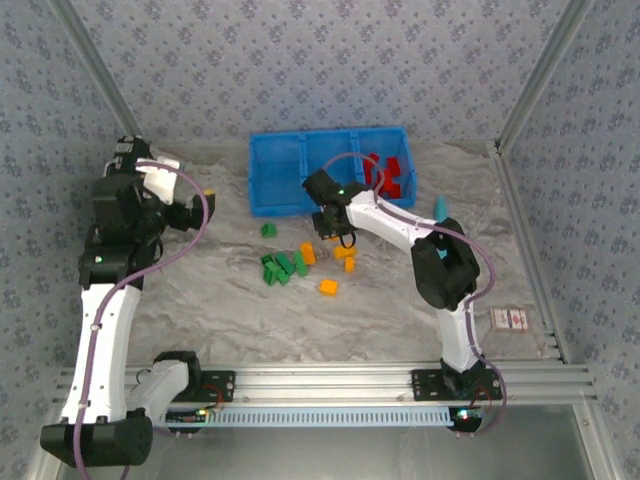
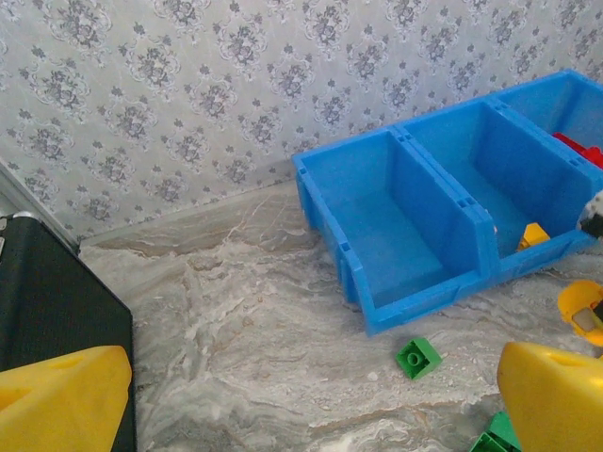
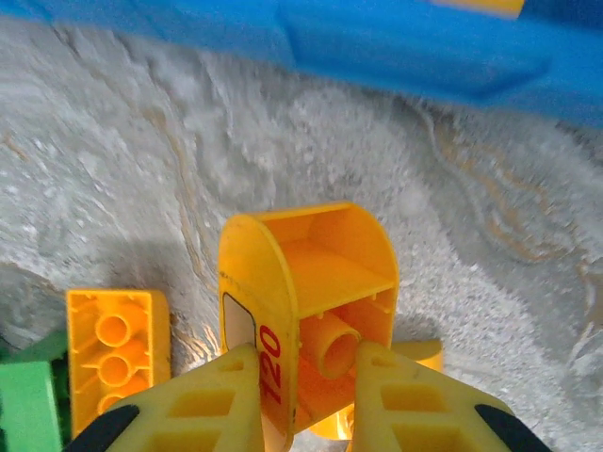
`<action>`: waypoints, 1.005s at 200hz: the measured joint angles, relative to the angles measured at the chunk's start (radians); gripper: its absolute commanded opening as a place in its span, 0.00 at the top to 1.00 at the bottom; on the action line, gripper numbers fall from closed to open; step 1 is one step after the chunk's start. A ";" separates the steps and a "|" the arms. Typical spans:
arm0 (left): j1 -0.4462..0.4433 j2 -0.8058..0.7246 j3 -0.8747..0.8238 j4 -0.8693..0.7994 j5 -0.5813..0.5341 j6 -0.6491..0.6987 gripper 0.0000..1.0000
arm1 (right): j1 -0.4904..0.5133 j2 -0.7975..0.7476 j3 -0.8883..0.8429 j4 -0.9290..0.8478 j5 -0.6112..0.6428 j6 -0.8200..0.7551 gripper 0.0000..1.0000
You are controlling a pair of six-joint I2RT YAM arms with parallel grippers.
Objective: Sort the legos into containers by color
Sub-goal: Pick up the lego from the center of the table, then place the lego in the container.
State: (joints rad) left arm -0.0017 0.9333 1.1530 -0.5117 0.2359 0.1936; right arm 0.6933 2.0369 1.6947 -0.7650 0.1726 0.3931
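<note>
My right gripper (image 3: 306, 395) is shut on an orange-yellow lego (image 3: 311, 282), a hollow rounded piece marked 120, just in front of the blue bin (image 3: 377, 47). From above, that gripper (image 1: 335, 235) sits below the bin's front wall (image 1: 270, 210). Red legos (image 1: 390, 175) lie in the right compartment and an orange one (image 2: 533, 235) in the middle. Green legos (image 1: 280, 268) and orange legos (image 1: 328, 287) are scattered on the table. A single green lego (image 2: 417, 358) lies near the bin's left compartment. My left gripper (image 2: 311, 414) is open and holds nothing, over the table's left side.
A black case (image 2: 57, 301) lies by the left gripper at the table's left edge. A teal piece (image 1: 440, 208) stands right of the bin. A small card (image 1: 510, 318) rests near the right rail. An upside-down orange brick (image 3: 113, 353) and a green one (image 3: 28, 405) lie beside the right gripper.
</note>
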 measured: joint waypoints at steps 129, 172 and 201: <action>0.025 0.075 0.000 -0.001 -0.024 0.015 0.00 | -0.192 0.389 0.688 -0.090 -0.015 -0.143 0.77; 0.040 0.124 0.000 -0.001 -0.027 0.015 0.00 | -0.230 0.505 0.831 -0.114 -0.048 -0.167 0.64; 0.046 0.144 0.000 -0.002 -0.026 0.014 0.00 | -0.225 0.491 0.807 -0.105 -0.056 -0.184 0.59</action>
State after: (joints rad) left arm 0.0441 1.0771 1.1530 -0.5133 0.2104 0.2081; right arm 0.4679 2.5278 2.5019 -0.8700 0.1165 0.2092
